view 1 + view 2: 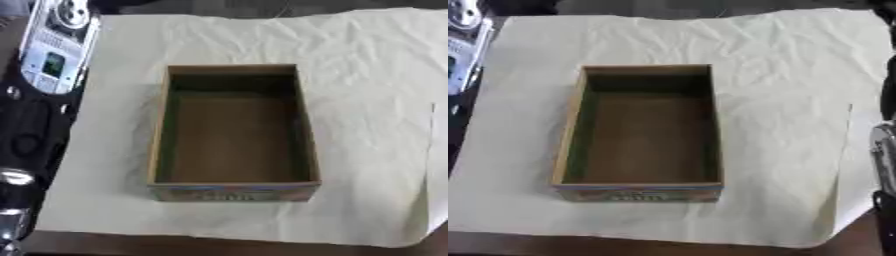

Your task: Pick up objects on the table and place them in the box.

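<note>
Standing open-topped near the middle of a creased cream paper sheet (367, 75), the wooden box (233, 191) is set square to the robot with a printed short wall turned towards it. This placing is judged to give both arms an equal drop from above. Nothing is seen inside the box, so the task is taken to be at its start.

No loose object can be made out: the white piece (57, 45) with dark and green print is part of the left arm. It is at the far left, over the sheet's edge, well apart from the box.

Along the left border, just below the white piece, the black and silver rest of the left arm (22, 145) is seen. The right arm (884, 150) shows only as a dark strip with a silver part at the right border. The left hand and right hand cannot be picked out on either arm, so whether the fingers are straight or curled cannot be told, and nothing is seen to be held.

The white piece forms the upper end of the left arm. The right arm is well apart from the box.
</note>
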{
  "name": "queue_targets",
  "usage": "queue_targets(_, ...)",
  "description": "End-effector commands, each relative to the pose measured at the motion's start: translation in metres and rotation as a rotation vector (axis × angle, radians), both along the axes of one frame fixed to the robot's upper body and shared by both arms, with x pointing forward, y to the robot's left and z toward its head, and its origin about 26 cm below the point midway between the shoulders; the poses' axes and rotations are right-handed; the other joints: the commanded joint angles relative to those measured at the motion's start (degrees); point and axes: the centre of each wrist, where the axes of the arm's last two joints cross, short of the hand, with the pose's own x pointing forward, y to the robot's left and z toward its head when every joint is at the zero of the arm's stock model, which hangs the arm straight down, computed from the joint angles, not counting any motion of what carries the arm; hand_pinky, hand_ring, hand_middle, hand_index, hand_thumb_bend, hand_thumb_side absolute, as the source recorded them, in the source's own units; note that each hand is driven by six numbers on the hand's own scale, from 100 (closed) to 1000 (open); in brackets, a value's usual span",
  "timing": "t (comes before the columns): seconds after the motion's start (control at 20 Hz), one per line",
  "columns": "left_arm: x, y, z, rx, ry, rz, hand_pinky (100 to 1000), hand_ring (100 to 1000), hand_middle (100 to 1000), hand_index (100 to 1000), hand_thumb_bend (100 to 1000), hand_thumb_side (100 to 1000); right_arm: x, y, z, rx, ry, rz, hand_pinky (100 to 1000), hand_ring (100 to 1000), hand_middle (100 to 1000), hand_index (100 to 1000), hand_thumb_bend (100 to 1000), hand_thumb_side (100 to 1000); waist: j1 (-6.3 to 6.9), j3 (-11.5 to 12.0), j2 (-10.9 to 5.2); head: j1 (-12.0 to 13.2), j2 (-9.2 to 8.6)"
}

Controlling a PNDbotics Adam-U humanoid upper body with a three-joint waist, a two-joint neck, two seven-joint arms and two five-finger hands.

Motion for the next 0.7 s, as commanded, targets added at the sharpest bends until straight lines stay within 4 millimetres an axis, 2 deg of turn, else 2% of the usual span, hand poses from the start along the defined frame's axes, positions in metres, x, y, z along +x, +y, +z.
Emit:
queue_targets(0.05,-0.010,-0.017,0.002,0.037,-0.050,-0.014,239,522,649,501,100,196,-0.004,0.000,0.011,-0.004,-0.052,-0.008,874,1000,526,819,100,1000,-0.25,0.1,-1.34,0.2,0.22)
queue_targets(0.4,-0.008,-0.043,-0.030,0.161,0.025,-0.055,228,511,643,504,100,207,-0.003,-0.001,0.014,0.009,-0.082,-0.019,874,1000,527,819,100,1000,-0.54,0.5,-0.84,-1.7,-0.12)
queue_targets(0.7,0.006,-0.051,-0.051,0.338,0.094,-0.072,236,502,624,525,100,207,-0.003,-0.001,0.014,0.015,-0.081,-0.023,875,1000,526,820,100,1000,-0.41,0.3,-0.81,-2.1,-0.56)
